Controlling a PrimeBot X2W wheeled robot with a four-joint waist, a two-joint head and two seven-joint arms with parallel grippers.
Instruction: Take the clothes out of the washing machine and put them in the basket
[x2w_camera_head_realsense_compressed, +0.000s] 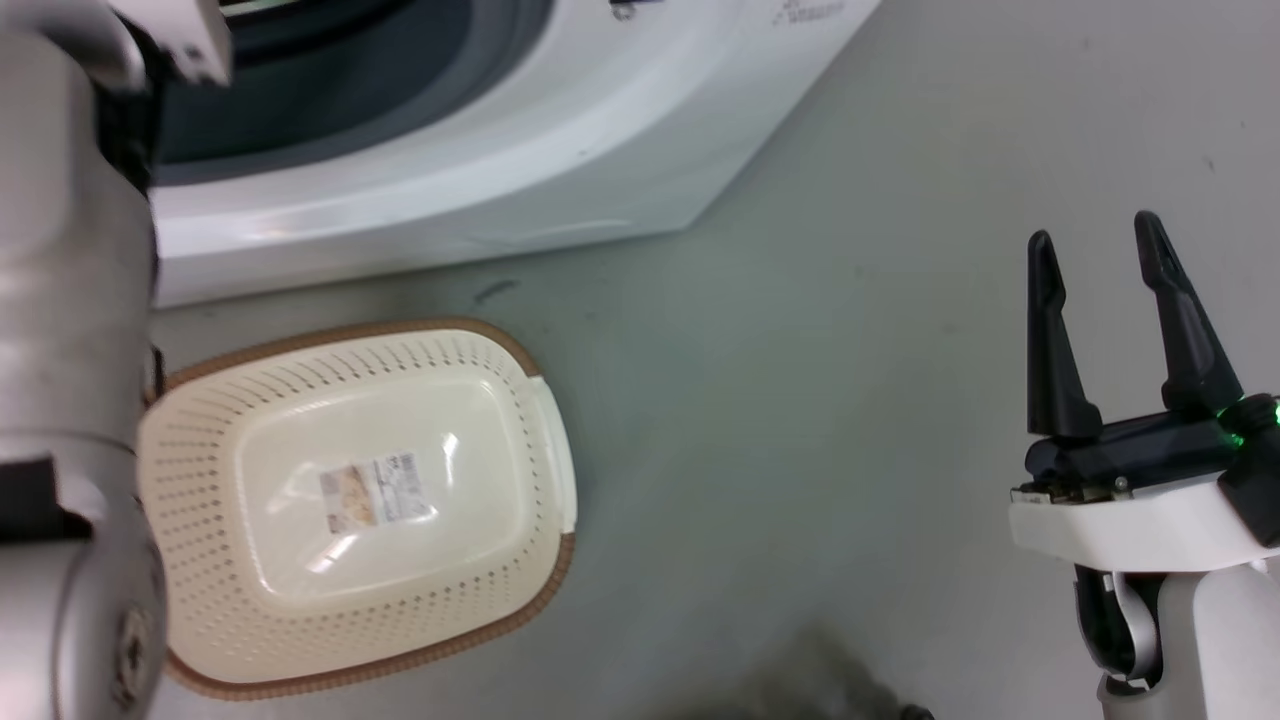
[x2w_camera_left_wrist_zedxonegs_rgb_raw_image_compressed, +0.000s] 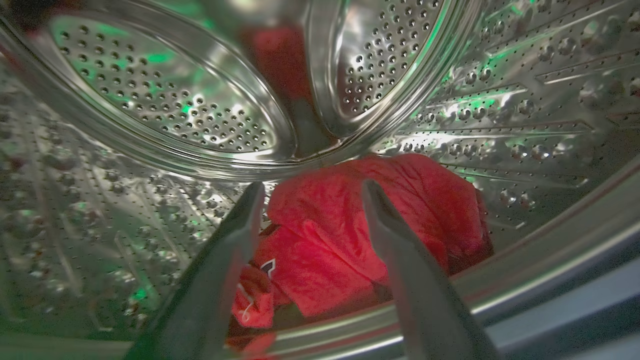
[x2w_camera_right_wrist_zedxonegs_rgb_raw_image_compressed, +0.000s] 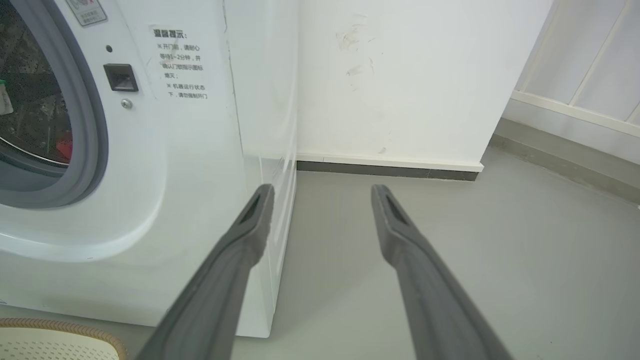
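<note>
Clothes (x2w_camera_left_wrist_zedxonegs_rgb_raw_image_compressed: 350, 240), crumpled red fabric, are framed beyond the wide-open left jaws in the perforated steel washing machine drum (x2w_camera_left_wrist_zedxonegs_rgb_raw_image_compressed: 165, 115); right jaws are likewise spread.

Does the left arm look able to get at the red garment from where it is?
Probably yes: the left gripper is open, its fingers pointing into the drum straight at the red garment lying at the bottom, with nothing between them. Whether the tips touch it yet, I cannot tell.
</note>
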